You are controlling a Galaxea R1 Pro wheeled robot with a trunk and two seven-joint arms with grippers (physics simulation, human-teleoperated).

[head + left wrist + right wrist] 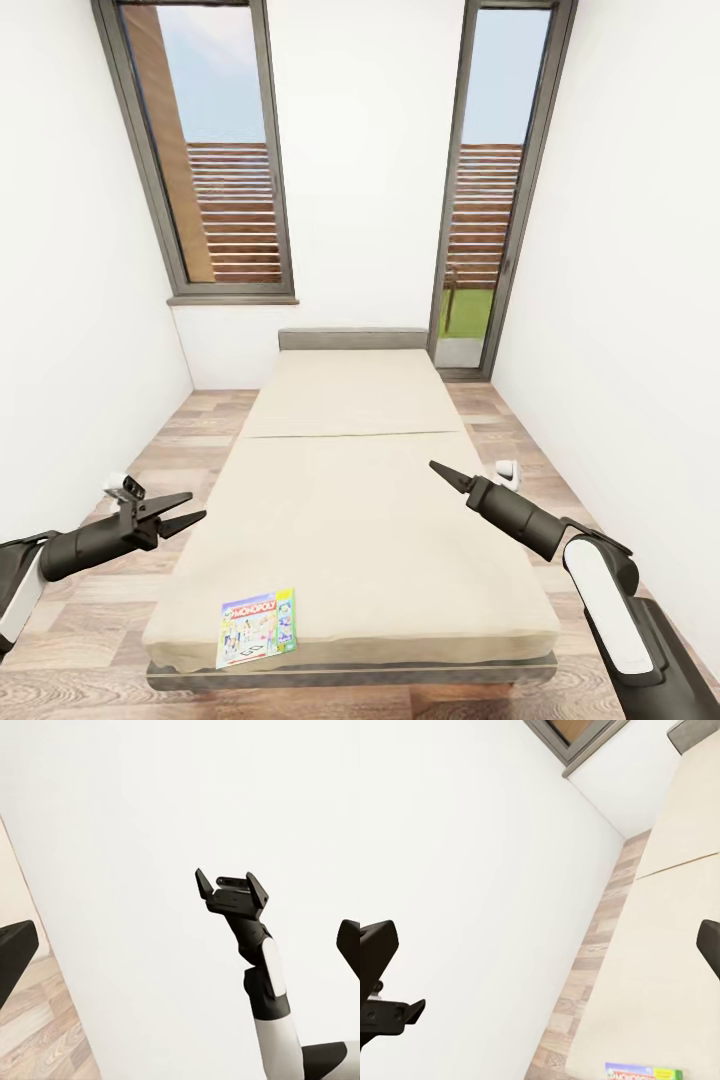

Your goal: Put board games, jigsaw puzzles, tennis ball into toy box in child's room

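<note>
the monopoly box (257, 627) lies flat at the near left corner of the bed (400, 520), so with my left gripper (188, 521) and right gripper (441, 469) both spread empty, i'd lower the left one squarely over its edge.

I count one bed (350, 480) ahead of me, with one grey headboard (352, 338) at its far end. One board game (257, 627), the green-and-white Monopoly box, lies on the bed near its foot; I see no more than this one on the mattress. There are two tall windows (215, 150) in the far wall, one to each side of the bed. I see two arms and two grippers: one left gripper (183, 521) and one right gripper (443, 473). One small white camera (507, 472) sits on my right wrist.
</note>
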